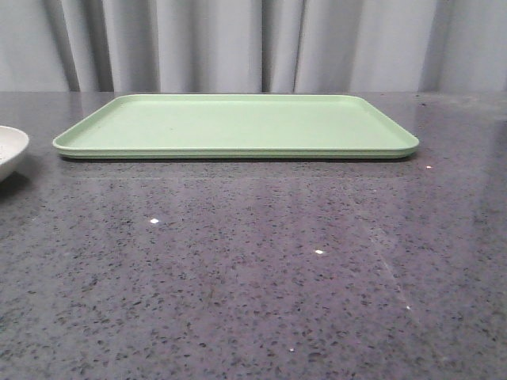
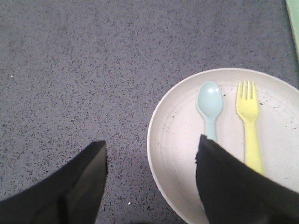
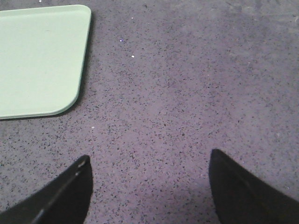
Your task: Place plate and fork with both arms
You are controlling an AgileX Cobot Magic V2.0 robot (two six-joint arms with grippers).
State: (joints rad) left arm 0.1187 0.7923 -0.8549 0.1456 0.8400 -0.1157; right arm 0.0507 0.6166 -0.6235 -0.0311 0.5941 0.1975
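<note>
The cream-white speckled plate (image 2: 182,140) lies on the dark stone table; only its edge (image 1: 9,149) shows at the far left of the front view. On it lie the yellow fork (image 2: 248,121) and a pale blue-green spoon (image 2: 210,105), side by side. My left gripper (image 2: 151,144) is open and empty above the plate's rim, one finger over the bare table and the other over the plate, covering the spoon's handle. My right gripper (image 3: 149,161) is open and empty over bare table beside the tray's corner. Neither gripper shows in the front view.
A flat light-green tray (image 1: 238,127) lies at the back middle of the dark speckled table (image 1: 253,269); its corner shows in the right wrist view (image 3: 42,60) and a sliver of its edge in the left wrist view (image 2: 294,18). A grey curtain hangs behind.
</note>
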